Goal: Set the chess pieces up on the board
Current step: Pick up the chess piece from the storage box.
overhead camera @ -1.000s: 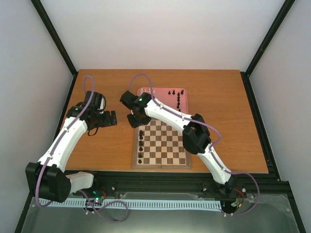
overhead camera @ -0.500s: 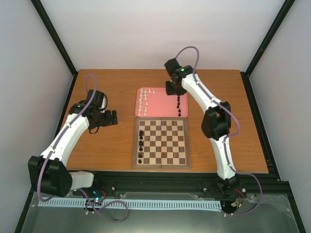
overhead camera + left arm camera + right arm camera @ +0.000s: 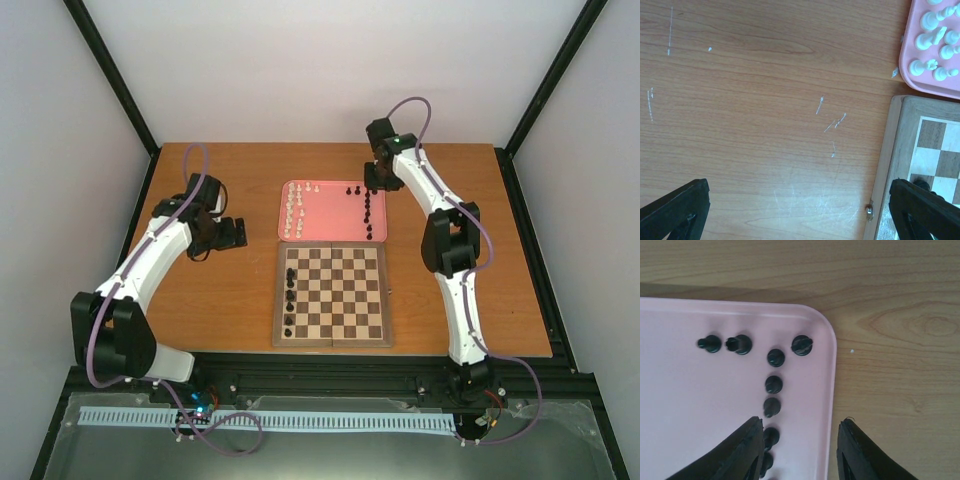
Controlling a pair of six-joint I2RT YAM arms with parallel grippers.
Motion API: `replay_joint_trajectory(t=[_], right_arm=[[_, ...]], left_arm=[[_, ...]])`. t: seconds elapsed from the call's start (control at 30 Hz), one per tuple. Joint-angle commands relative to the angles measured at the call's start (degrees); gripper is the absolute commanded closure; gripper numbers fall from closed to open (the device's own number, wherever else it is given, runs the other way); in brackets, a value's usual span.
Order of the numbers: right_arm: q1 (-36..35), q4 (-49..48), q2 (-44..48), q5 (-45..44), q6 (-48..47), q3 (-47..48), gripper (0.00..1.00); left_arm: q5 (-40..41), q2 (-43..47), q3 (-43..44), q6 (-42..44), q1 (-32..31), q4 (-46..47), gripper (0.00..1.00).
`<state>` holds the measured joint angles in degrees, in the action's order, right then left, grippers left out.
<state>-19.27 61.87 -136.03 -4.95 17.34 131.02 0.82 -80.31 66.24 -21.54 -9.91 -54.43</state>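
Note:
The wooden chessboard lies at the table's near middle, with several black pieces standing in its left column. The pink tray behind it holds cream-white pieces at its left and black pieces at its right. My right gripper is open and empty above the tray's far right corner. In the right wrist view its jaws straddle the tray rim beside a column of black pieces. My left gripper is open and empty over bare table, left of the tray.
In the left wrist view the open gripper hangs over scratched wood. The board's corner with a small metal clasp is at the right. The tray's corner with white pieces is at the upper right.
My right arm swung from the board's far left corner across the tray to its far right corner. My left gripper moved slightly farther back.

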Motion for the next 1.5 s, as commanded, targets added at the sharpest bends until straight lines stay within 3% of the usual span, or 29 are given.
replay_joint_trajectory(t=[0.0,0.47,1.47], right_arm=[[1.1,-2.8,-3.1,0.1,-1.5,2.1,0.59],[3.0,-7.3,-11.2,1.3,0.8,8.9,0.64],[3.8,-7.9,-15.0,4.6,1.0,11.8,0.69]], left_arm=[[-0.8,-1.2,2.9,-1.7,0.2,1.8,0.00],[-0.1,-5.2,5.4,-2.0,0.2,2.0,0.00],[-1.0,-10.1,8.5,-1.3,0.2,3.0,0.00]])
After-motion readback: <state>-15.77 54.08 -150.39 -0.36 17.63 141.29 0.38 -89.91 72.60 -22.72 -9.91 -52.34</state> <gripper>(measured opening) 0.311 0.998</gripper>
